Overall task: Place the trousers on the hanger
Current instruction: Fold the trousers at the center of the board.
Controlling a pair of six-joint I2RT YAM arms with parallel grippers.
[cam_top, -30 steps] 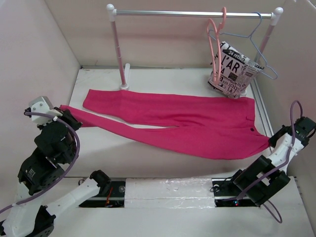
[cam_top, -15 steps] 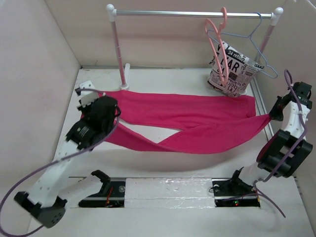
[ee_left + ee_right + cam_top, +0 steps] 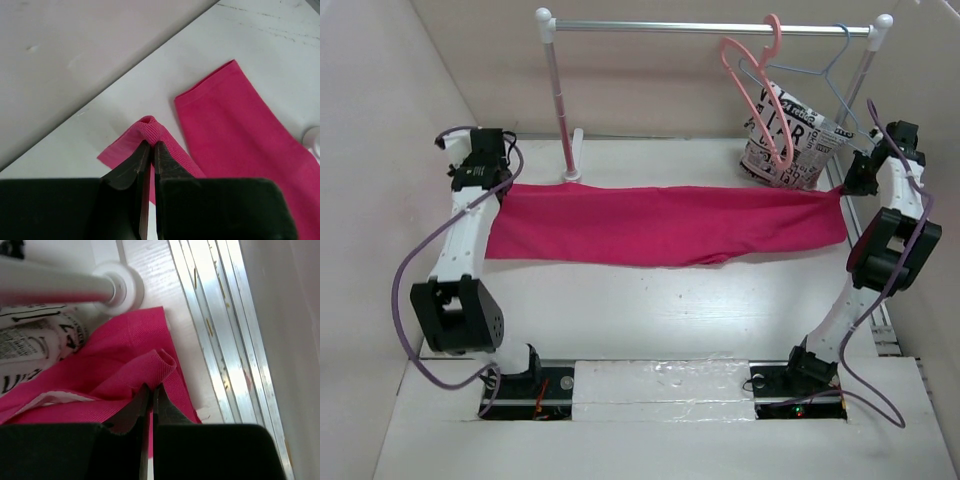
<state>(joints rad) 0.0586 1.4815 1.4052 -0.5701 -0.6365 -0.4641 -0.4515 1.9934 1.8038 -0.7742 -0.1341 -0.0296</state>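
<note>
My left gripper (image 3: pixel 149 145) and right gripper (image 3: pixel 151 387) each pinch an end of the trousers (image 3: pixel 670 225), taut crosswise — the hanger (image 3: pixel 772 30) hangs nearer my right.

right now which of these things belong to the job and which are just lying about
Part of the job:
trousers, pinched at each end by the left gripper and the right gripper
salmon-pink hanger, hooked on the rail

Just lying about:
light-blue wire hanger
white bag with black lettering
</note>
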